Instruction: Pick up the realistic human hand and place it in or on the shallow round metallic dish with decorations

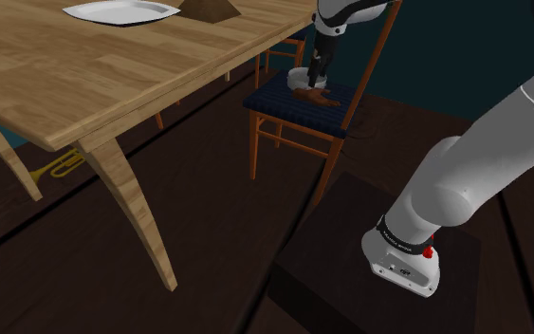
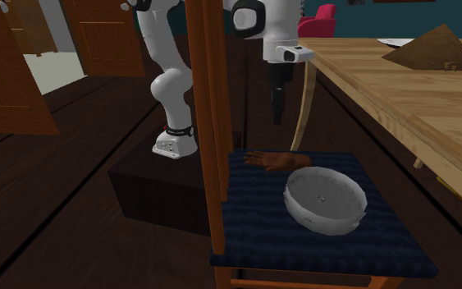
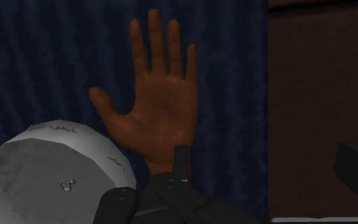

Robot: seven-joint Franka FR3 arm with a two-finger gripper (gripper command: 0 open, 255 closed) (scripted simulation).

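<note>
A brown human hand [image 2: 278,160] lies flat, palm up, on the dark blue chair cushion [image 2: 262,222]. Beside it on the cushion stands a shallow round grey dish [image 2: 326,199], apart from the hand. My gripper [image 2: 276,111] hangs a short way above the hand's wrist end, touching nothing. In the wrist view the hand [image 3: 158,108] lies spread out ahead of the gripper [image 3: 268,167], whose fingers stand apart and open, and the dish [image 3: 56,172] sits next to the wrist. From the shoulder view the gripper [image 1: 316,70] partly hides the dish [image 1: 299,77] behind the hand [image 1: 313,96].
The wooden chair's back posts [image 2: 212,123] rise close to the gripper. A big wooden table [image 1: 84,76] next to the chair carries a white plate [image 1: 122,11] and a brown pyramid shape [image 2: 434,49]. A brass horn [image 1: 56,168] lies under it. The dark stand [image 1: 350,256] is near.
</note>
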